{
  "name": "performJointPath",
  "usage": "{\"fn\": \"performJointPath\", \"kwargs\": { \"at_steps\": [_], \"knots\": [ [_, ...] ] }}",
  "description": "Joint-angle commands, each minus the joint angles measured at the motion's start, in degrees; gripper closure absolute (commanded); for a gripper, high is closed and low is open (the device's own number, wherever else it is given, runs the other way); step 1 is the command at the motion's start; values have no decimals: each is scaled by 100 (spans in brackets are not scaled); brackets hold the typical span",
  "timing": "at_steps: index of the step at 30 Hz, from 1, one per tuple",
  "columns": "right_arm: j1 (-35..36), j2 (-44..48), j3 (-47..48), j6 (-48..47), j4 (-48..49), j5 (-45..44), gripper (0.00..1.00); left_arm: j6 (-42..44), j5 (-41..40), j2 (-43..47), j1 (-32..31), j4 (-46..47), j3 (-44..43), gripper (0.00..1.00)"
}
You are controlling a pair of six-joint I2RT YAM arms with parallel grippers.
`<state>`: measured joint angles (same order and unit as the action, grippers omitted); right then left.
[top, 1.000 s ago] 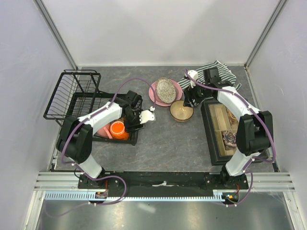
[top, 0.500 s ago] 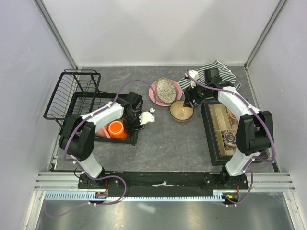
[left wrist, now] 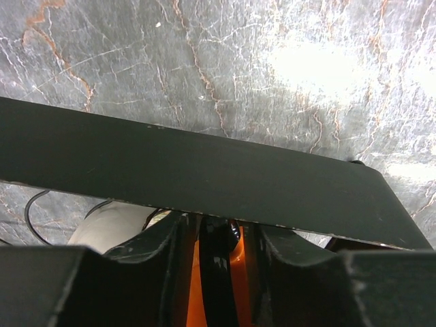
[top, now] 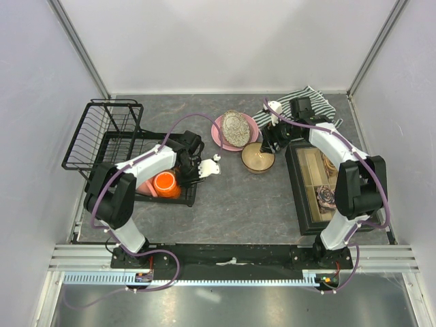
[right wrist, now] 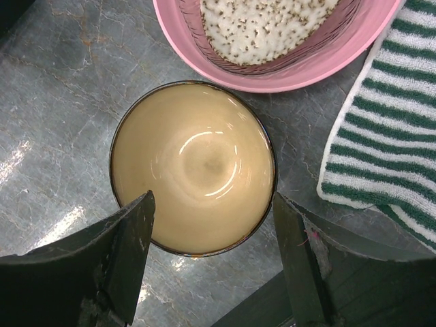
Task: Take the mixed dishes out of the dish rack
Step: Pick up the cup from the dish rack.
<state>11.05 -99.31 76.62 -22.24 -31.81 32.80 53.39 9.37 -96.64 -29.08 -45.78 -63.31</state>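
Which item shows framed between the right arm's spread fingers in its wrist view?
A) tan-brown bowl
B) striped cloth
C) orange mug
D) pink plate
A: the tan-brown bowl stands on the table between the right fingers, touching neither, with the pink plate beyond it.

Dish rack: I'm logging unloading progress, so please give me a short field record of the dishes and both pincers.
on the table: tan-brown bowl; patterned oval dish lying on the pink plate
in the dish rack: orange mug, on the flat tray section
left pincer: astride the orange mug; grip unclear
right pincer: open, above the tan-brown bowl
not yet unloaded: at least the orange mug
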Motion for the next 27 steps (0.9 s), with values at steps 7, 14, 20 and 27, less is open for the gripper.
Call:
{"fn": "performJointPath", "kwargs": {
  "at_steps": [7,14,20,27],
  "knots": [
    [-50,-45,11,-26,26,245,23,-47,-40,-241,-19,676,108,78],
    [-50,-106,20,-26,17,254,23,-100,-75,-189,-19,527,-93,98],
    [-50,-141,20,-26,8,271,23,-126,-49,-22,-19,167,-392,98],
    [-50,-168,20,-35,8,289,23,-153,127,259,-19,-317,-937,98]
  ]
}}
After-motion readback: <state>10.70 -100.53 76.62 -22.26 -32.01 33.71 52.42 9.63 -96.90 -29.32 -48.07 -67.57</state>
